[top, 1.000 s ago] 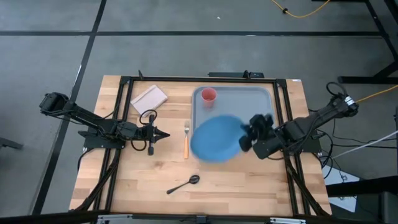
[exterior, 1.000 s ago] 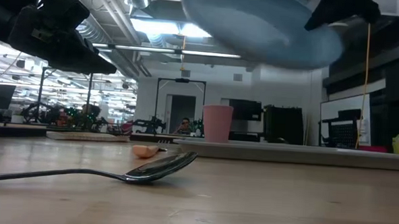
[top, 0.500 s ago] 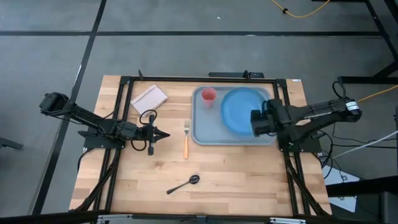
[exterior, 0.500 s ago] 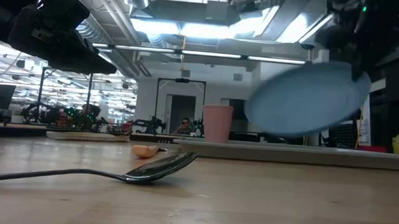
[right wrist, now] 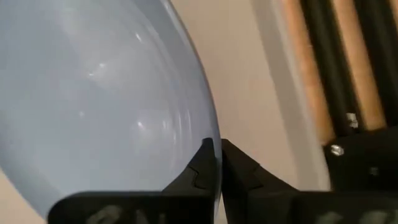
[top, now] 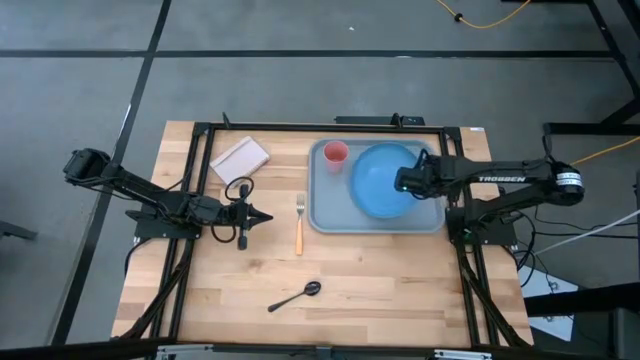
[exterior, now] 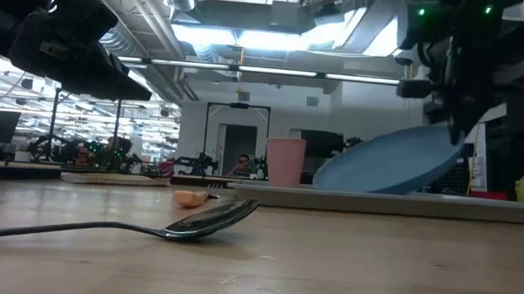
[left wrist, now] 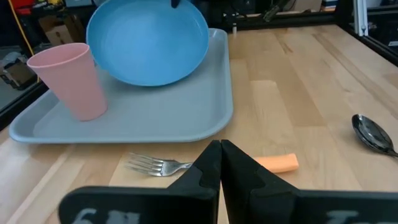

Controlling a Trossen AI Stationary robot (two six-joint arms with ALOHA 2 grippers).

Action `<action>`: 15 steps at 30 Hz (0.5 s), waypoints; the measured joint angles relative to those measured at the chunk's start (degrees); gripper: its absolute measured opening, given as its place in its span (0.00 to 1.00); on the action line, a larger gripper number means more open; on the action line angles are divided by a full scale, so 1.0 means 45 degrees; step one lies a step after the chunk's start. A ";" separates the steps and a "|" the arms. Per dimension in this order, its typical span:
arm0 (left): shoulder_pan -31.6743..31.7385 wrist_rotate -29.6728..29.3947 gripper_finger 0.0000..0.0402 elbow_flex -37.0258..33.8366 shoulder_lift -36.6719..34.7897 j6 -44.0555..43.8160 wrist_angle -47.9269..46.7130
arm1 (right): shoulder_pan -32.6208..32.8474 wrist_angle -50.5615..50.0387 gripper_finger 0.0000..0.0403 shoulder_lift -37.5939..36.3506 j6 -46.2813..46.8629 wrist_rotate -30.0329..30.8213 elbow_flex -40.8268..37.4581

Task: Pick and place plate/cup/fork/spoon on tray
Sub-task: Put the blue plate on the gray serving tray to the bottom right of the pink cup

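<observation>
The right gripper (top: 403,181) sits right of centre in the high view, its fingers (right wrist: 205,163) pinched on the rim of the plate (top: 381,180). In the low view the blue plate (exterior: 387,160) is tilted over the tray (exterior: 392,201), its gripped edge raised and its lower edge seemingly touching the tray floor, though the rim hides the contact. The pink cup (top: 336,153) stands upright in the tray's (top: 330,215) upper-left corner. Left of the tray, the fork (top: 299,222) lies on the table (top: 400,290), and the spoon (top: 297,296) lies towards the lower centre. The left gripper (top: 262,216), fingers closed on nothing, hovers left of the fork, with a pale flat rectangle (top: 240,157) above it in the frame.
</observation>
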 joint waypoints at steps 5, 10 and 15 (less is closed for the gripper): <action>0.0002 0.0000 0.00 0.0000 -0.0002 0.0010 0.0003 | -0.0331 0.0039 0.03 0.0000 -0.0197 -0.0266 -0.0848; -0.0001 -0.0001 0.00 0.0000 -0.0002 0.0011 0.0004 | -0.0346 -0.0034 0.08 0.0000 -0.0264 -0.0503 -0.1341; 0.0001 -0.0005 0.00 0.0000 0.0003 0.0015 0.0008 | -0.0346 -0.0429 0.10 0.0000 -0.0670 -0.0498 -0.1343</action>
